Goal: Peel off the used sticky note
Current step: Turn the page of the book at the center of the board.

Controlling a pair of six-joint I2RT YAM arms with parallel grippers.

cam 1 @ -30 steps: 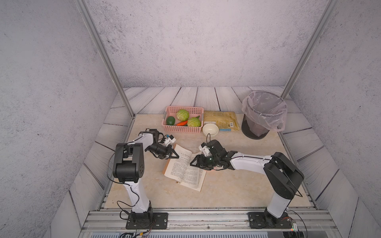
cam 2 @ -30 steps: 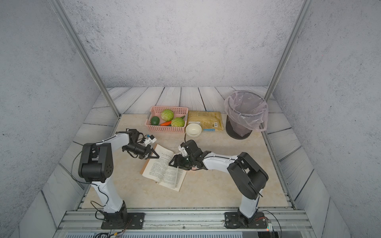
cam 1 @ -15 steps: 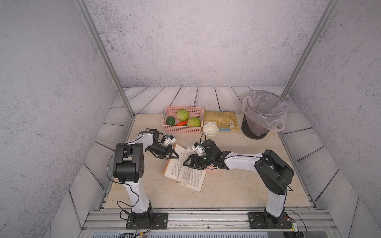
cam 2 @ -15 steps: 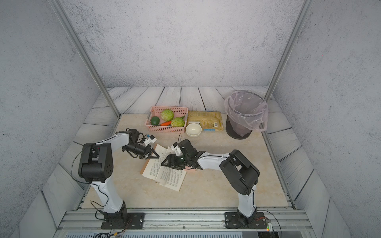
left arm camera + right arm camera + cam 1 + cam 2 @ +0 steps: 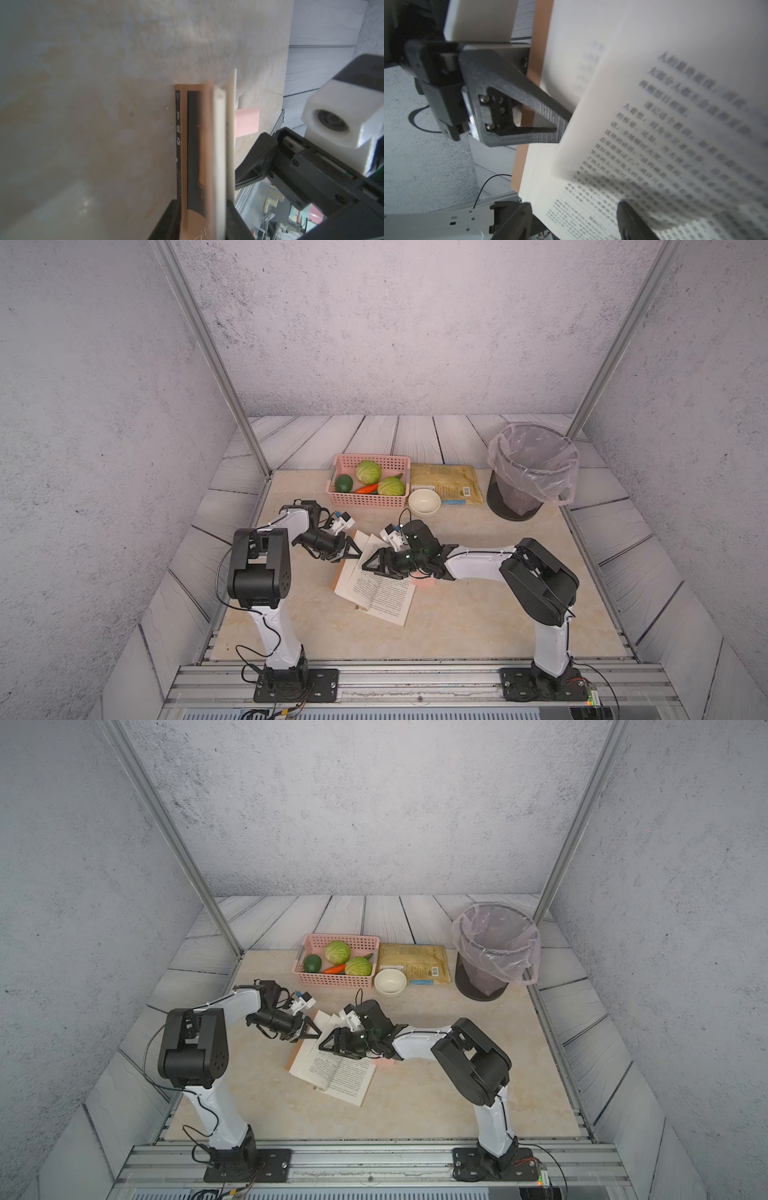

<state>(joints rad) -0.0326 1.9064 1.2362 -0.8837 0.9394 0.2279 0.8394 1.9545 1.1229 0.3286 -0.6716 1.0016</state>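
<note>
**A:** Where does the sticky note lie against the fingers?

**B:** The pink sticky note [image 5: 247, 121] lies flat just beside the open book [image 5: 382, 597], at its right edge. In both top views it peeks out from under the right wrist. The right gripper [image 5: 374, 566] reaches past it over the pages. The left gripper [image 5: 355, 553] is across the book, at its far-left edge. Neither touches the note.

**A:** And the fingers?

**B:** The right ones are spread wide above a page, pinching nothing. The left ones stand apart with the cover and some pages between them. I cannot tell whether they press on them.

**A:** Which way does the note point?

**B:** It looks nearly square, so no clear long axis. In the left wrist view its edges run square with the book's spine.

**A:** Counts?

**B:** One note, one book, two grippers. There is also one pink basket [image 5: 365, 499] with two cabbages [image 5: 368, 472], one bowl [image 5: 424, 502], one yellow packet [image 5: 446, 485] and one lined bin [image 5: 532, 472].
</note>
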